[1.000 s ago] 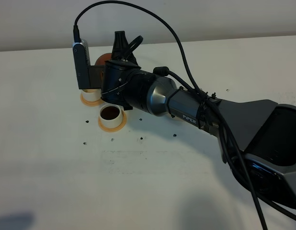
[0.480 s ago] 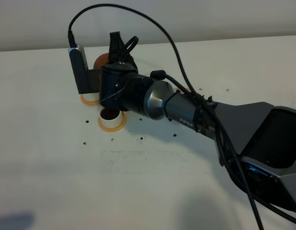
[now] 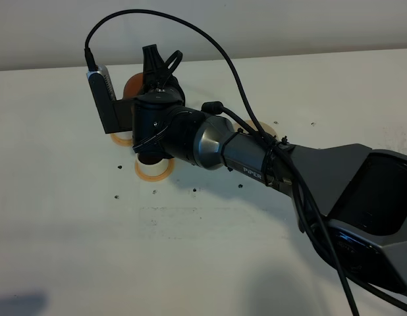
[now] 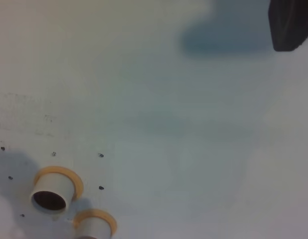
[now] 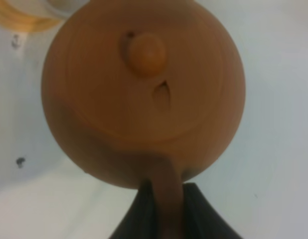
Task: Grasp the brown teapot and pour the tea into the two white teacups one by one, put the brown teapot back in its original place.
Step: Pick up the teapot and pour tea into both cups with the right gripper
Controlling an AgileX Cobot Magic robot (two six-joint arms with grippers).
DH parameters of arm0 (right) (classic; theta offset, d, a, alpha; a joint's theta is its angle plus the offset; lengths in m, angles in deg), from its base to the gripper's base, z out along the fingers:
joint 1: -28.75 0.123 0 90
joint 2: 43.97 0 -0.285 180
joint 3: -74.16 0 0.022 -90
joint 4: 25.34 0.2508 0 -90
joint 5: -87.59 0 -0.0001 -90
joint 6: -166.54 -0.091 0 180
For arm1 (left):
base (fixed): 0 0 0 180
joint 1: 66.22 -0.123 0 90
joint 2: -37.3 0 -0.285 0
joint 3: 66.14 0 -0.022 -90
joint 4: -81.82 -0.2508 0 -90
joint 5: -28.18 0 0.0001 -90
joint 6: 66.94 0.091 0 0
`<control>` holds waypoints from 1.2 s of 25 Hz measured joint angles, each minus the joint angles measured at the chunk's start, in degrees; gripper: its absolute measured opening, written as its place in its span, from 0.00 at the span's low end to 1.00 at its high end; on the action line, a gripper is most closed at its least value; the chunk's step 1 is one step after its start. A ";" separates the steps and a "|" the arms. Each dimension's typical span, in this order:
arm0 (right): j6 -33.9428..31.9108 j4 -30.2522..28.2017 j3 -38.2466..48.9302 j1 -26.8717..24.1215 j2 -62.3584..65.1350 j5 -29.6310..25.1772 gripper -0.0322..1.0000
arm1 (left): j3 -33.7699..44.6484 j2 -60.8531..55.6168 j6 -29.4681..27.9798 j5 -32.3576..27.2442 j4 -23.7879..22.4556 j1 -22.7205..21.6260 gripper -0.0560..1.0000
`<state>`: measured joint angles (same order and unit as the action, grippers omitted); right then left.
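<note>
My right gripper (image 3: 149,69) is shut on the loop handle of the brown teapot (image 3: 131,85) and holds it in the air at the back left of the table. In the right wrist view the teapot (image 5: 144,89) fills the frame with its knobbed lid facing the camera, and the handle sits pinched between the dark fingers (image 5: 136,219). The two white teacups stand on orange-tan coasters: one (image 4: 50,195) has dark tea inside, the other (image 4: 94,230) is cut off by the frame edge. From above, my forearm covers most of the nearer cup (image 3: 153,169). The left gripper is out of view.
A cream-beige saucer (image 3: 261,129) peeks out behind the right arm's cable. The right arm (image 3: 256,158) lies across the table from the lower right. A dark blurred shape (image 4: 291,22) sits at one corner of the left wrist view. Small dark specks (image 3: 118,196) dot the white tabletop.
The right arm has swung the teapot further left and rolled its wrist, so the wrist now covers most of the nearer cup. The grip on the handle is unchanged.
</note>
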<state>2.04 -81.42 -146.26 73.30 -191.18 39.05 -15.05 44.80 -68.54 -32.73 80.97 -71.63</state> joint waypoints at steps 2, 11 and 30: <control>0.00 -0.25 0.00 0.00 0.00 -0.11 0.11 | 0.00 0.00 0.00 0.00 0.00 0.00 0.33; 2.05 -1.12 0.00 0.00 0.00 -0.11 0.11 | 0.00 0.00 0.00 0.00 0.00 0.00 0.33; 4.07 -4.34 0.00 -0.31 0.00 0.22 0.11 | 0.00 0.00 0.00 0.00 0.00 0.00 0.33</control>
<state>6.12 -85.76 -146.26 72.99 -191.18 39.28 -15.05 44.80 -68.54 -32.73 80.97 -71.63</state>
